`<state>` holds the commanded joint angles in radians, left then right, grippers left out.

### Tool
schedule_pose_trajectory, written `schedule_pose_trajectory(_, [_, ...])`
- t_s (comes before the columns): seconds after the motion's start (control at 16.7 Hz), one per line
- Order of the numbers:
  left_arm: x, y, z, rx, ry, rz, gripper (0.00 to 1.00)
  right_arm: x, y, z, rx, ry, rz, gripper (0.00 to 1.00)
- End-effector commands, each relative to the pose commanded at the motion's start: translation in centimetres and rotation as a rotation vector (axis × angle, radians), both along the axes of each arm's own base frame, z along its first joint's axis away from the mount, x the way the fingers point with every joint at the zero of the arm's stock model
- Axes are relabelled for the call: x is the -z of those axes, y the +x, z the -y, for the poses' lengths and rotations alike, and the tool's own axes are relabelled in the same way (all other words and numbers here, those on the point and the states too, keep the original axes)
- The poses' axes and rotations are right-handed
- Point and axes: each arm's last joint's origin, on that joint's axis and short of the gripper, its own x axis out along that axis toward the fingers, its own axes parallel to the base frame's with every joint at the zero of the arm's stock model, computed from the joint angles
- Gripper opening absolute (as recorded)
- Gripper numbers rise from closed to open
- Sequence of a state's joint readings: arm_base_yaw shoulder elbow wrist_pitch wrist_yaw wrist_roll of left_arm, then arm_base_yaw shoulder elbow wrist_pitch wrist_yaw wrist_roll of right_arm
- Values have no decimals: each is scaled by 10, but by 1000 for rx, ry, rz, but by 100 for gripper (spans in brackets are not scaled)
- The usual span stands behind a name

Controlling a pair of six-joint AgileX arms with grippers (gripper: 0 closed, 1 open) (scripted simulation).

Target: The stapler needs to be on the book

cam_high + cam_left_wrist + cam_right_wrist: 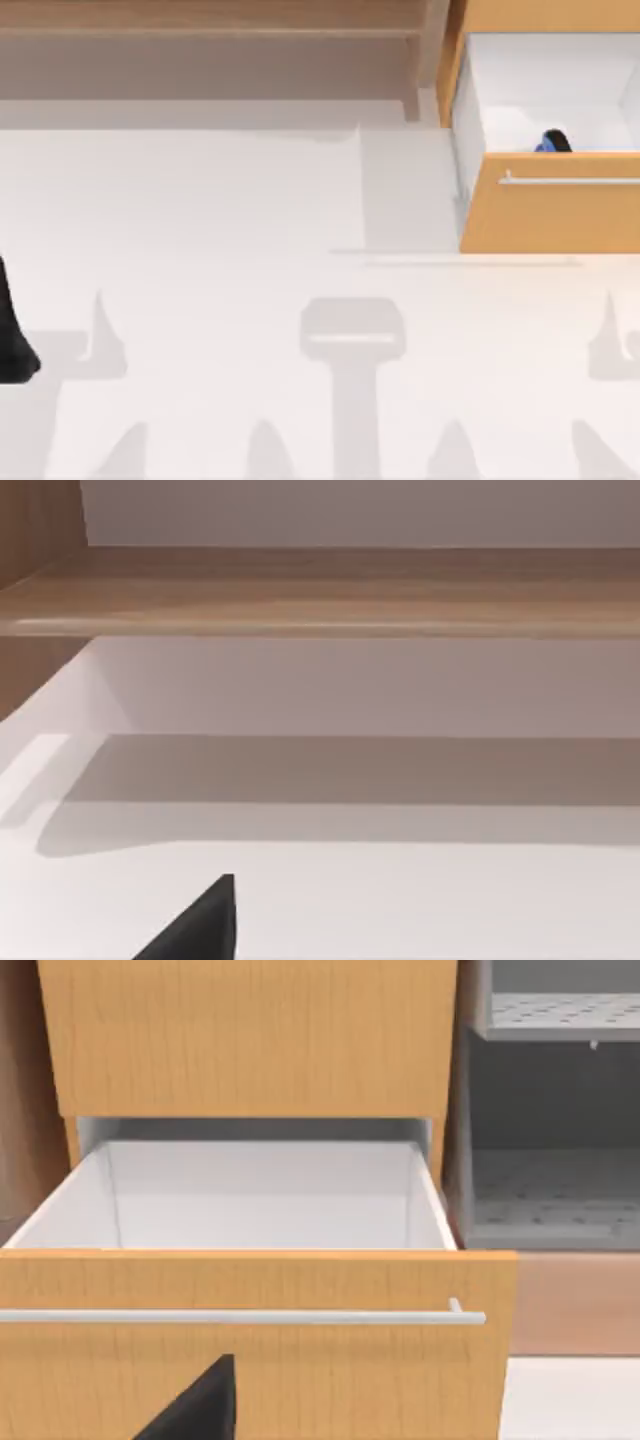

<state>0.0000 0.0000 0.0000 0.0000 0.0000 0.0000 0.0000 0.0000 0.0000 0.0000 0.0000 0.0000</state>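
The stapler (553,142), small and blue with a black part, lies inside the open white drawer (560,90) at the table's back right. Its lower half is hidden behind the orange drawer front (550,215). The book is out of view. My left gripper (15,340) sits at the table's left edge, far from the drawer, and a black part of it (195,930) juts into the left wrist view. A black part of my right gripper (195,1410) shows in front of the drawer front (250,1360), facing the open drawer (260,1195).
A silver bar handle (570,181) runs across the drawer front. A wooden shelf (200,30) spans the back of the white table (250,300). Grey perforated shelves (550,1190) stand beside the orange cabinet (250,1040).
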Motion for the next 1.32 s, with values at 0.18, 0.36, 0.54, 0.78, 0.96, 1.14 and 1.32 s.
schedule_pose_trajectory(0.18, [0,0,0,0,0,0,100,-2,0,0,0,-1,-7,100])
schedule_pose_trajectory(0.36, [0,0,0,0,0,0,100,-20,1,-1,-4,-6,-70,100])
schedule_pose_trajectory(0.54, [0,0,0,0,0,0,100,-56,10,-2,-14,-15,-186,100])
schedule_pose_trajectory(0.78, [0,0,0,0,0,0,100,-117,51,-7,-38,-34,-419,100])
schedule_pose_trajectory(0.96, [0,0,0,0,0,0,100,-150,113,-13,-64,-52,-634,100])
schedule_pose_trajectory(1.14, [0,0,0,0,0,0,100,-157,191,-24,-95,-74,-855,100])
schedule_pose_trajectory(1.32, [0,0,0,0,0,0,100,-134,265,-38,-124,-99,-1060,100])
